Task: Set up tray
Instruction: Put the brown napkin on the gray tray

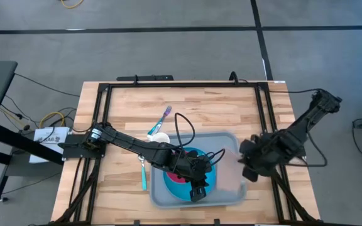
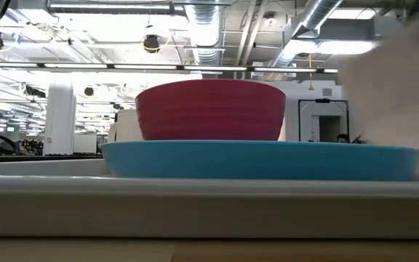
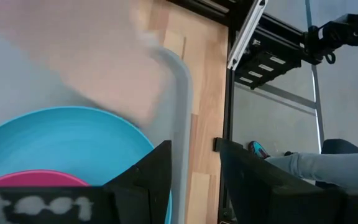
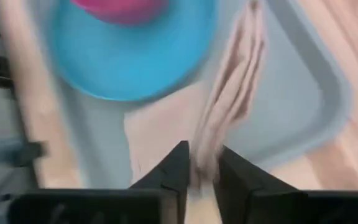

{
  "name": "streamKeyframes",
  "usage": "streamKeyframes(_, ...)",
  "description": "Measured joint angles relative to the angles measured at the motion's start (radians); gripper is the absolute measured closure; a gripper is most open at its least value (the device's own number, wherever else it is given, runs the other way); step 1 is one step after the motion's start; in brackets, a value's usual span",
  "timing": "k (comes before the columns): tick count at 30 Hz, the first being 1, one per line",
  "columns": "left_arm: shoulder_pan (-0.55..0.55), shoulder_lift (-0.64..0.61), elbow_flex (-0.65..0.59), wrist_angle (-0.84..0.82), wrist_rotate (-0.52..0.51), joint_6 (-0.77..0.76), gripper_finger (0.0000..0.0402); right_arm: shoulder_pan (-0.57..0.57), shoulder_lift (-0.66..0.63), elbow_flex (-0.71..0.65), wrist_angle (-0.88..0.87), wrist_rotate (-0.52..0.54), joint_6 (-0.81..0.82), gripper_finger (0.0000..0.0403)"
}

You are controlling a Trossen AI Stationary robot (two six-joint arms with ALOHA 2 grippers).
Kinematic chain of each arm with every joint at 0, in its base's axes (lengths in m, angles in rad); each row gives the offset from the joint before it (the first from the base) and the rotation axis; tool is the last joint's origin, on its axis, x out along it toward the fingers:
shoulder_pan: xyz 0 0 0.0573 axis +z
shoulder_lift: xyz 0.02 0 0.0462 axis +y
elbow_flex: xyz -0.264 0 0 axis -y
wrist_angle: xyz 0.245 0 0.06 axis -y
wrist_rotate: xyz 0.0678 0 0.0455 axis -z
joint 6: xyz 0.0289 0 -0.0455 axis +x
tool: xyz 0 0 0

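From above I see the tray [image 1: 228, 199] on the table's [image 1: 124, 113] near side, carrying the blue plate [image 1: 209, 182] and pink bowl [image 1: 180, 177]. My left hand [image 1: 198, 191] hovers over the plate, fingers apart on nothing. My right wrist camera shows the right hand [image 4: 202, 163] pinching a beige napkin [image 4: 229, 99] over the tray. A toothbrush [image 1: 159, 122] lies behind the tray.

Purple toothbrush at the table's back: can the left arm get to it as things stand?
Probably yes. The purple toothbrush lies uncovered on the table, on the left arm's side; the left gripper is over the tray and would only need to pull back.
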Motion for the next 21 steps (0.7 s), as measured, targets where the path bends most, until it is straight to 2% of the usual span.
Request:
streamKeyframes(8,0.000,0.000,0.000,0.000,0.000,0.001,0.0278,-0.126,0.005,-0.107,-0.021,-0.072,-0.078,0.0273)
streamKeyframes(14,-0.003,0.000,0.000,0.000,-0.001,-0.001,0.0278,-0.205,0.011,-0.128,-0.053,-0.103,-0.103,0.0225)
streamKeyframes(17,-0.004,0.000,0.000,0.000,-0.001,-0.001,0.0278,-0.226,0.011,-0.128,0.025,-0.157,-0.104,0.0212)
streamKeyframes(21,-0.004,0.000,0.000,0.000,-0.009,0.000,0.0278,-0.212,0.053,-0.128,0.160,-0.155,-0.115,0.0208)
